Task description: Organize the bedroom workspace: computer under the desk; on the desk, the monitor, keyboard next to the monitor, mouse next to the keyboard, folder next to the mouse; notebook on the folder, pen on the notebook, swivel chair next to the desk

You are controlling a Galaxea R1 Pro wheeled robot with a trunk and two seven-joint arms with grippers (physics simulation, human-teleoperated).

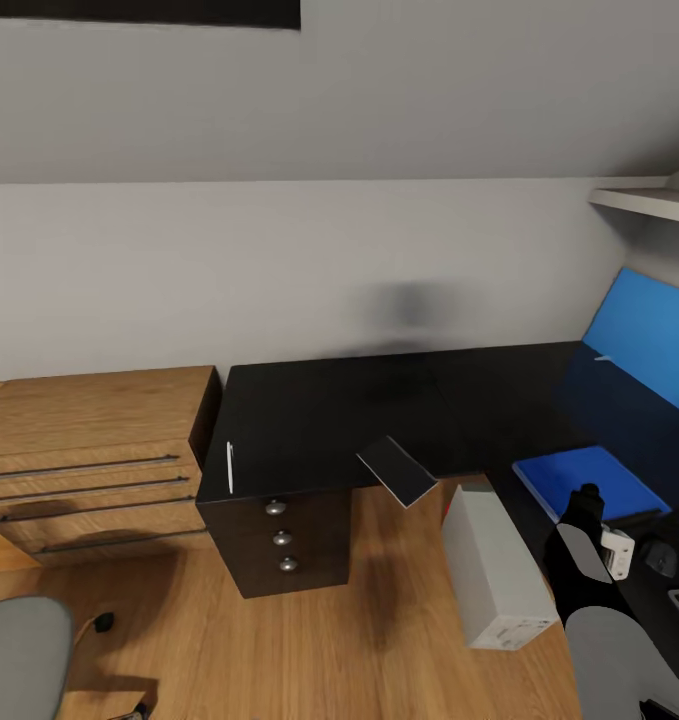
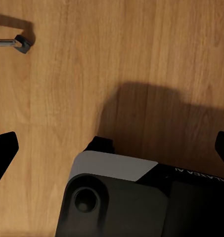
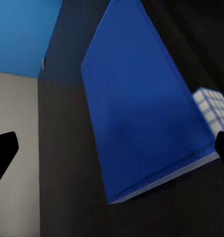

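Folder (image 1: 587, 478) already lies flat on the desk (image 1: 319, 420) at lower right, the right gripper (image 3: 112, 148) spread wide and empty above it. Next comes stacking: fetching the notebook (image 1: 397, 470) overhanging the desk edge mid-frame.

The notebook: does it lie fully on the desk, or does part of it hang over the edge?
It hangs over. The notebook lies at the desk's front edge, and its near corner juts out past the edge, above the wooden floor.

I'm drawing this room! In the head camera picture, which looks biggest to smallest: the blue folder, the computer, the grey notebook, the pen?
1. Computer, though it sits nearer the camera.
2. Folder.
3. Notebook.
4. Pen, just a thin sliver.
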